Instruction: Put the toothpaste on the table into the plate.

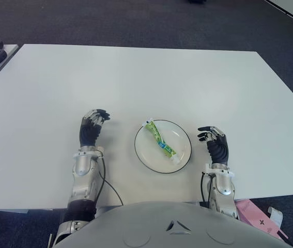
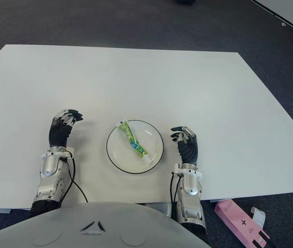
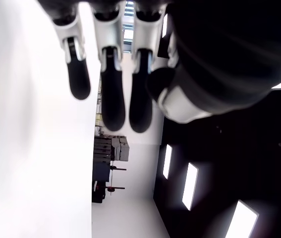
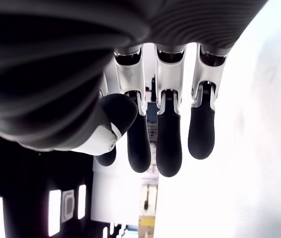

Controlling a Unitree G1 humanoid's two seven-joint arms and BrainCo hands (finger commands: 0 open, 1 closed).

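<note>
The toothpaste (image 1: 160,140) lies diagonally in the plate (image 1: 183,157) on the white table (image 1: 136,77), clear of both hands. Left hand (image 1: 91,129) and right hand (image 1: 216,142) flank the plate, fingers loosely extended, probably slightly curled, gripping nothing.

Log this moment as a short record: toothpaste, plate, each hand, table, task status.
toothpaste: green tube, lying diagonally inside the plate
plate: white with dark rim, on the table between the hands
left hand: left of the plate, fingers relaxed, holding nothing
right hand: right of the plate, fingers relaxed, holding nothing
table: white
task status: toothpaste already in the plate
</note>
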